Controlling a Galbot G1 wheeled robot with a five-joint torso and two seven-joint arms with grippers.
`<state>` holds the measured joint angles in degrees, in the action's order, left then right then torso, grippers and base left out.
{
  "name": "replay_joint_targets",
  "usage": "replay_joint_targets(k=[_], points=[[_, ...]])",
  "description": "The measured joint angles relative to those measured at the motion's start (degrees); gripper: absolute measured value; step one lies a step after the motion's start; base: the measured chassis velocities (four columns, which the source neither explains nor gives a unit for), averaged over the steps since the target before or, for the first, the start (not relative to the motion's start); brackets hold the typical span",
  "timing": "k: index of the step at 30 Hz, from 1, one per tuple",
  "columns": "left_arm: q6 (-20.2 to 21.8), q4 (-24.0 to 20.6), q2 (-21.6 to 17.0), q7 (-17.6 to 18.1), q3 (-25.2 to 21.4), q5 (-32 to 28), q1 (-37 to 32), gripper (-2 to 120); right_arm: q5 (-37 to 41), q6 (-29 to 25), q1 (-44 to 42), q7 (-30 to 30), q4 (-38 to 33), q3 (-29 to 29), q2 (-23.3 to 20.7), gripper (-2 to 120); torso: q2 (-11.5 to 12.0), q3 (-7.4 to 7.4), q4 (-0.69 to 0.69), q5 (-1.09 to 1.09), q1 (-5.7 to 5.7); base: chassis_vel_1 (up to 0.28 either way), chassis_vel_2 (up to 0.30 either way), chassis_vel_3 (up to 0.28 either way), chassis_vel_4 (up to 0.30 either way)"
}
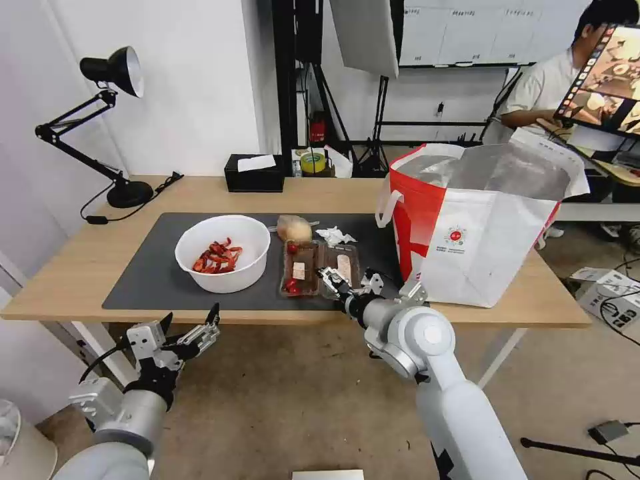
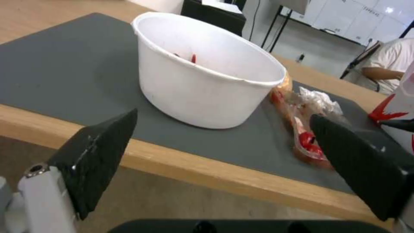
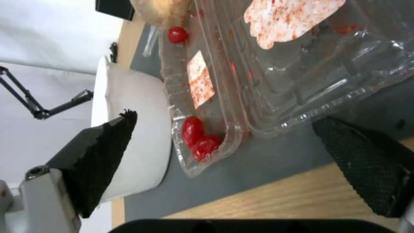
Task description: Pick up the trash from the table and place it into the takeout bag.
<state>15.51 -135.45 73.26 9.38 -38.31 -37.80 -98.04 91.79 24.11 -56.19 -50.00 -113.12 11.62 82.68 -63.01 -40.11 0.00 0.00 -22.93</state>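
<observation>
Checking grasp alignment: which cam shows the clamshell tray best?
Right wrist view: the clamshell tray is close up, its near rim between the open right gripper fingers. Head view shows the whole tray small on the mat. Left wrist view catches one end beside the bowl.

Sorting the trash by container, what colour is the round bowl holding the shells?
White; the round plastic bowl shows best in the head view.

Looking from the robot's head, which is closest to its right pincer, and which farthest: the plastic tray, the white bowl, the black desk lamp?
From the open right pincer at the table's near edge:
1. Clear plastic tray, right at its fingertips on the mat.
2. White bowl, further to the robot's left.
3. Black desk lamp, far left corner.
</observation>
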Motion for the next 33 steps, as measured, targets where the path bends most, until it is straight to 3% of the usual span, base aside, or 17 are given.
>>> replay_joint_targets(k=[8,20,33], points=[[0.0,0.0,0.0,0.0,0.0,0.0,0.0,100,-0.4,0.0,0.3,0.4,0.2,-0.1,0.1,100,0.0,0.01,0.00,-0.01,0.01,0.000,0.000,0.000,0.000],[-0.4,0.1,0.2,0.0,-0.1,0.0,-0.3,100,-7.0,0.1,-0.2,7.8,0.9,-1.4,-0.1,100,0.0,0.01,0.00,-0.01,0.01,0.000,0.000,0.000,0.000],[-1.4,0.3,0.5,-0.1,-0.1,0.2,-0.8,100,-21.1,0.4,-0.9,16.6,0.5,-4.0,-0.9,100,0.0,0.01,0.00,0.00,0.01,0.000,0.000,0.000,0.000]])
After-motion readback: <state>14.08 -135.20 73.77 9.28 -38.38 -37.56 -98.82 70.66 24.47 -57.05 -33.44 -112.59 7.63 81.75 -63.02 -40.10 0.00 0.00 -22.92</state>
